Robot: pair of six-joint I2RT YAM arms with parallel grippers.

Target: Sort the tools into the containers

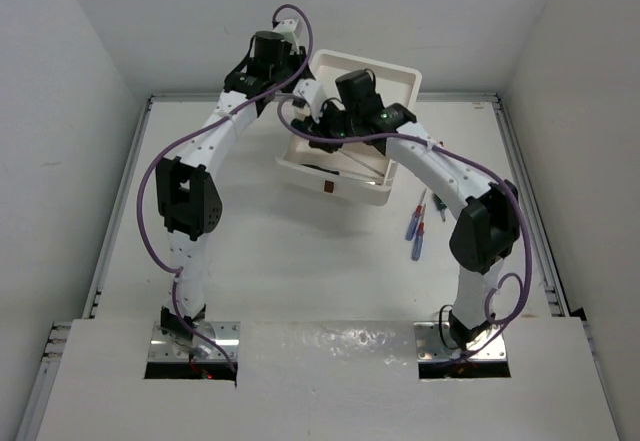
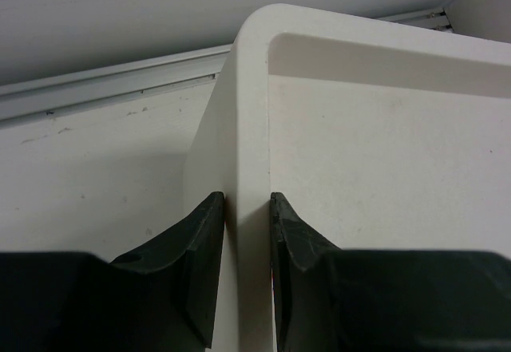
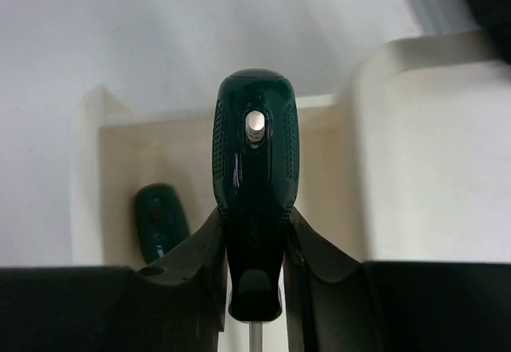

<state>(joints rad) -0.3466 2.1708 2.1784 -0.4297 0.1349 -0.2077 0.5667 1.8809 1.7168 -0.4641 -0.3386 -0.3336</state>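
Tool status: right tool [image 3: 254, 226] is clamped on a green screwdriver [image 3: 254, 160]. Its fingers [image 3: 204, 248] pinch the lower handle from both sides. The handle's butt end points away from the wrist camera, and the thin metal shaft runs down between the fingers. The screwdriver is held over the open drawer [image 3: 88, 168]; can't tell if it touches the drawer. A second green screwdriver [image 3: 160, 223] lies in that drawer, on the left side in the wrist view, partly hidden behind the left finger.

Left tool [image 2: 246, 212] is closed on the white unit [image 2: 249, 81]. One finger is outside and one inside the raised rim of the tray-like top, both pressed against the rim wall just short of the rounded corner.

Overhead: the unit sits at the far middle of the desk [image 1: 300, 251]. The drawer is pulled out toward the arms, with the red-brown handle [image 1: 329, 186] on its front. Can't tell which drawer level it is. Two blue-purple screwdrivers [image 1: 414, 223] with some red on them lie side by side on the desk, just right of the drawer and close to the right forearm, outside any container.
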